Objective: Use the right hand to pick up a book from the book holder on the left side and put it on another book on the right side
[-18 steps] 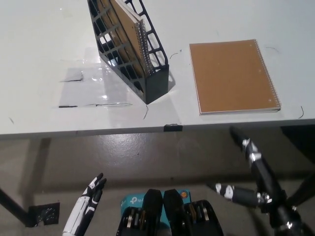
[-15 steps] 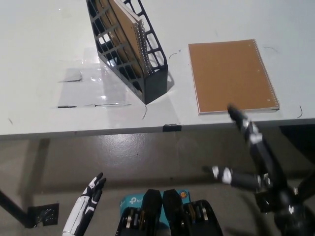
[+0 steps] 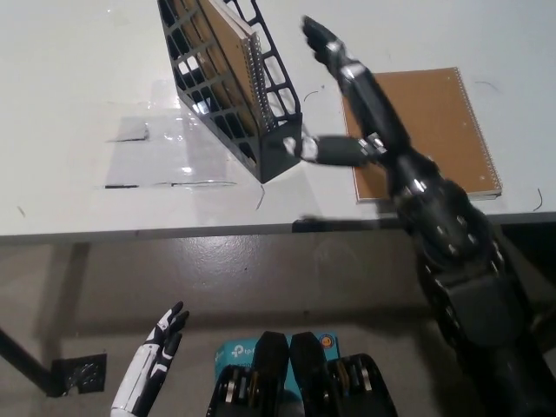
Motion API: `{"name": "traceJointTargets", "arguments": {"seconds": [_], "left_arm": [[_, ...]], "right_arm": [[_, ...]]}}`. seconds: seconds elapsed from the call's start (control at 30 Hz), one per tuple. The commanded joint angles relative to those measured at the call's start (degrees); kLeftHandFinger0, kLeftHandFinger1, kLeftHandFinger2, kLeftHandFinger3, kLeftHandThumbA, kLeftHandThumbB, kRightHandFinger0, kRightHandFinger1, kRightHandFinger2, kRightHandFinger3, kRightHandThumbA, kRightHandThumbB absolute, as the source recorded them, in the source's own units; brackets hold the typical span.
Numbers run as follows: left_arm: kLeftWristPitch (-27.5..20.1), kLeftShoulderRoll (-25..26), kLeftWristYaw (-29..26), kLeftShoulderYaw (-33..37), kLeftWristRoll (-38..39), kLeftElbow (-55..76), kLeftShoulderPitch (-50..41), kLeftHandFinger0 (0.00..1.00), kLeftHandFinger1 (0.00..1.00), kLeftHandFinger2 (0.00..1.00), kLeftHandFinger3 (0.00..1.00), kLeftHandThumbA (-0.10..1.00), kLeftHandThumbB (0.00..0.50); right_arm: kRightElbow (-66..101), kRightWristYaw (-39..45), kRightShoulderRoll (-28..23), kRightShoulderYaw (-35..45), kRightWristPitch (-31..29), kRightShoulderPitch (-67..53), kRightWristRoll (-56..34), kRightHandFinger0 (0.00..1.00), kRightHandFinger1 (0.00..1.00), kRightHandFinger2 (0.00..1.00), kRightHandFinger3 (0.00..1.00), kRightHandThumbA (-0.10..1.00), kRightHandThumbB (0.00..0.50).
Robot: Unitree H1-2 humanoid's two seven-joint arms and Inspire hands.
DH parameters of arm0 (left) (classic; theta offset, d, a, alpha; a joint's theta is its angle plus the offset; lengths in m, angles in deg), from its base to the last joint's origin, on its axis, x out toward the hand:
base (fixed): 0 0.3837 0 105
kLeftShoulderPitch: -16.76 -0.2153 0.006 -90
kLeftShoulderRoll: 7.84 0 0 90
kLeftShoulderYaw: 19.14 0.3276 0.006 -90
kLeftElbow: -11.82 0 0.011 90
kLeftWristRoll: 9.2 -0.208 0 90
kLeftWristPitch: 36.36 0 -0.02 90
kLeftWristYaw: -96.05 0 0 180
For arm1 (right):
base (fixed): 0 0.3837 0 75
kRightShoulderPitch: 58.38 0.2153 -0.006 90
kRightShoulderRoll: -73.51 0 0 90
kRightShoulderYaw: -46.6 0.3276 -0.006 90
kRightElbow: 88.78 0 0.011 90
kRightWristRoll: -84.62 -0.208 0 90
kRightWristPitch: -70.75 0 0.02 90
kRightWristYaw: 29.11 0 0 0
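- A white table (image 3: pixel 78 69) fills the upper part of the head view, seen from steeply above, with grey floor below its front edge.
- A black lattice book holder (image 3: pixel 234 87) stands on the table left of centre, tilted away toward the upper left.
- Inside the holder stand spiral-bound books with brown covers (image 3: pixel 228 54), upright on edge, their wire spines facing right.
- To the right of the holder, a brown spiral-bound book (image 3: pixel 443 113) lies flat on the table near the front edge, its wire binding along its right side.
- The black right hand (image 3: pixel 347 104) reaches up over the table between the holder and the flat book, its arm rising from the bottom right and covering the flat book's left part.
- This hand is released and holds nothing: its fingers (image 3: pixel 323 39) are spread and stretched toward the top of the holder, and its thumb points left, its tip at the holder's lower right corner.
- Whether the thumb touches the holder cannot be told.
- The white left hand (image 3: pixel 152 360) rests low at the lower left, below the table edge, fingers straight and slightly apart, holding nothing.
- A clear plastic sheet (image 3: pixel 165 156) lies flat on the table left of the holder.
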Motion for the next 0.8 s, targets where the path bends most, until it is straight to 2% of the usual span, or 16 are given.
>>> {"name": "traceJointTargets", "arguments": {"seconds": [0.0,0.1,0.3,0.47,0.5,0.6,0.63,0.77], "left_arm": [[-1.54,0.28,0.67,-0.43,0.52,0.98,1.1,1.0,1.0,1.0,1.0,1.0,0.277],[-1.63,0.32,0.99,-0.28,0.86,0.9,1.35,1.0,1.0,1.0,1.0,1.0,0.284],[-0.19,0.57,1.53,-0.08,1.13,1.81,1.24,1.0,1.0,1.0,1.0,1.0,0.258],[0.03,0.7,1.83,-0.16,1.24,1.75,1.61,1.0,1.0,1.0,1.0,1.0,0.281],[-0.08,0.77,2.1,-0.15,1.38,1.9,1.54,1.0,1.0,1.0,1.0,1.0,0.272],[0.11,0.78,2.14,-0.11,0.86,2.17,1.3,1.0,1.0,1.0,1.0,1.0,0.273],[0.51,0.74,2.23,-0.15,0.85,2.37,1.21,1.0,1.0,1.0,1.0,1.0,0.287],[0.37,0.99,2.28,-0.05,0.0,2.51,1.34,1.0,1.0,1.0,1.0,1.0,0.28]], "right_arm": [[-5.56,-0.35,1.73,0.33,1.11,8.29,1.41,1.0,1.0,1.0,1.0,1.0,0.389],[-10.82,-0.68,2.64,1.02,1.18,11.76,0.83,1.0,1.0,1.0,1.0,1.0,0.399],[-19.01,-1.97,3.79,2.38,1.14,16.86,0.56,1.0,1.0,1.0,1.0,1.0,0.401],[-21.85,-2.45,4.58,3.36,0.62,19.39,0.44,1.0,1.0,1.0,1.0,1.0,0.396],[-22.31,-2.33,4.87,3.6,0.41,19.79,0.27,1.0,1.0,1.0,1.0,1.0,0.416],[-22.46,-2.24,5.21,3.57,0.62,20.0,0.87,1.0,1.0,1.0,1.0,1.0,0.427],[-22.73,-2.25,5.33,3.44,0.62,20.2,1.09,1.0,1.0,1.0,1.0,1.0,0.428],[-25.11,-2.39,5.59,3.56,-0.66,21.39,1.13,1.0,1.0,1.0,1.0,1.0,0.407]]}}
